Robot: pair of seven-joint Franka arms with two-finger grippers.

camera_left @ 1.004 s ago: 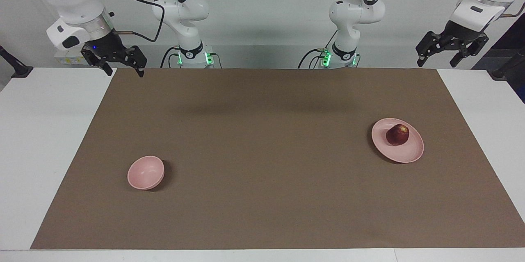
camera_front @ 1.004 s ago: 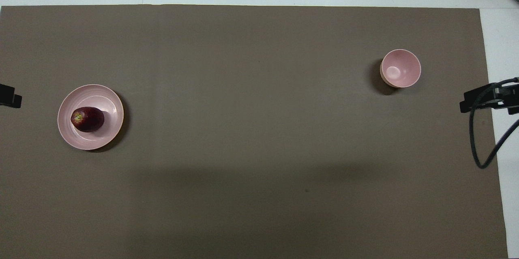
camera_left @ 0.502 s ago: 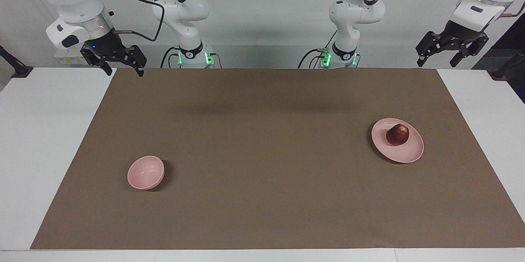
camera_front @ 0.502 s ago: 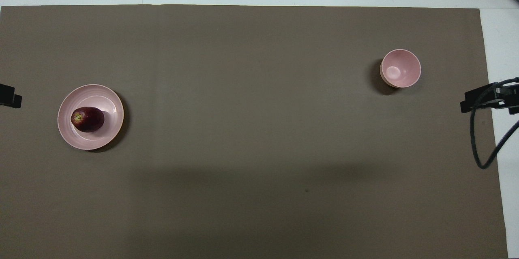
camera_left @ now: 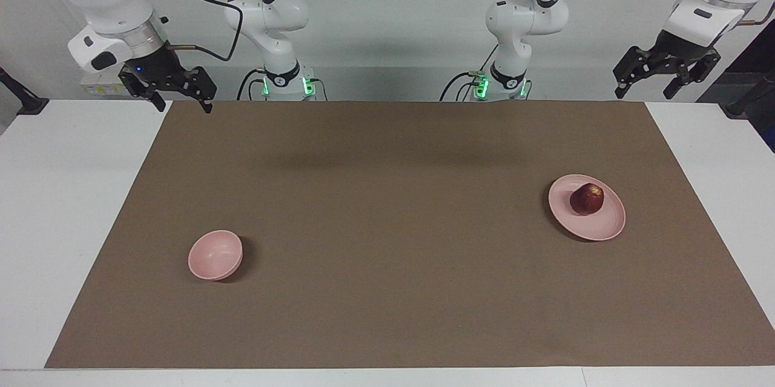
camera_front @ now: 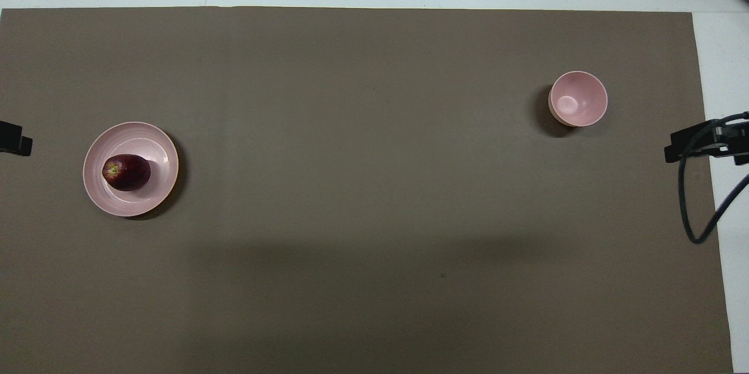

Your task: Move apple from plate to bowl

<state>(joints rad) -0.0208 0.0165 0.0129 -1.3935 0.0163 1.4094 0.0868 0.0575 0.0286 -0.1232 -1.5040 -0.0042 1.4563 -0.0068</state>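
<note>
both grippers' fingers are spread and empty, left gripper (camera_left: 646, 93) and right gripper (camera_left: 184, 105) raised over the table's ends. apple (camera_left: 586, 199) sits on plate (camera_left: 599, 228); bowl (camera_left: 214, 255) stands well apart.

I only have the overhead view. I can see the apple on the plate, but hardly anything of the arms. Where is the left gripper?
Observer: The left gripper hangs raised, open and empty, above the table's edge at its own end, clear of the plate.
Operator: And the right one?
Observer: The right gripper is open too, raised over the mat's edge at its end, well short of the bowl.
Operator: Is the apple touched?
Observer: No, the apple sits free on the plate.
</note>
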